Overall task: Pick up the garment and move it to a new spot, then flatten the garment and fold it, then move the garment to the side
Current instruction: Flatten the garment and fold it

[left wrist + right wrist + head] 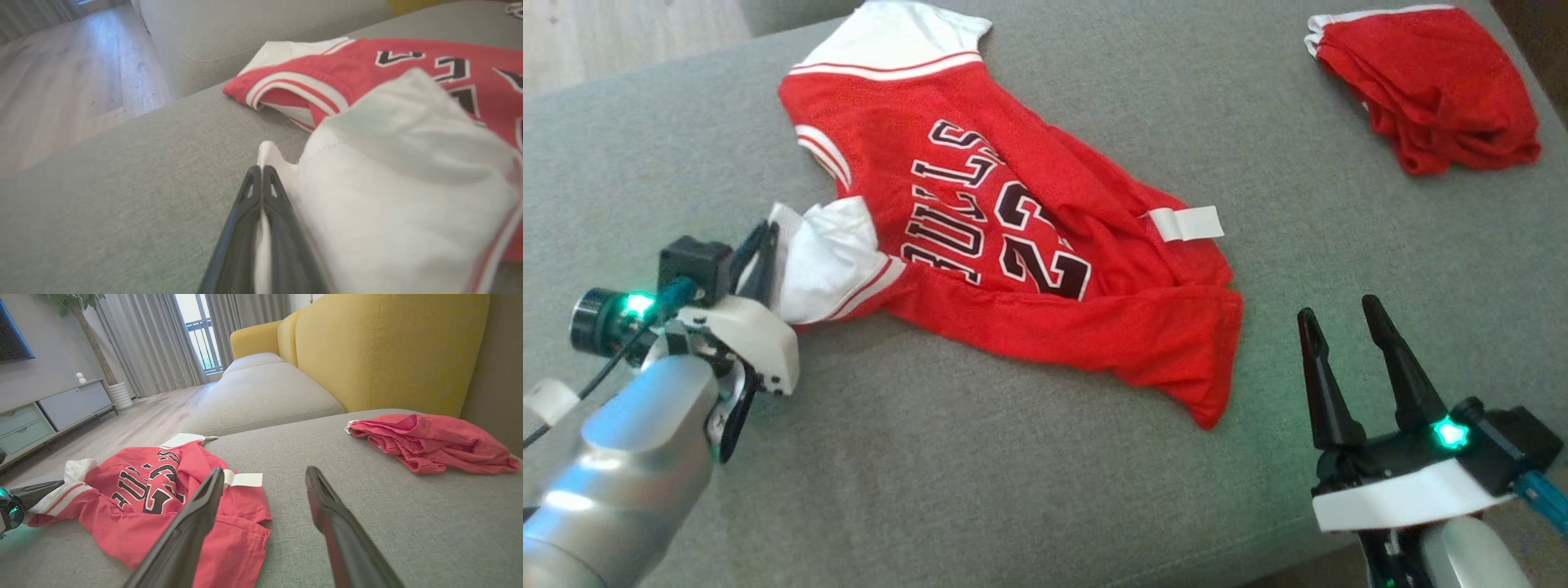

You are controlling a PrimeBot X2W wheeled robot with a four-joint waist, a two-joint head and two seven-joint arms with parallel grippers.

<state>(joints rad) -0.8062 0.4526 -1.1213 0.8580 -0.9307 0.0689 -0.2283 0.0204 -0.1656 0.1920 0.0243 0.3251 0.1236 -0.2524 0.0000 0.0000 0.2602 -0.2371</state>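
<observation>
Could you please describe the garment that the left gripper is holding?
On the grey sofa cushion, it is the red jersey spread across the middle, its white sleeve pinched by the left gripper. Unlike the crumpled red bundle at the far corner, it carries black lettering and numbers.

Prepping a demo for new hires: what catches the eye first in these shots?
The red Bulls jersey lies rumpled across the middle of the grey sofa cushion. The left pincer is shut on its white sleeve at the jersey's near-left edge, while the right pincer stands open, off the cloth, at the lower right. A second red garment sits bunched at the far right corner.
</observation>
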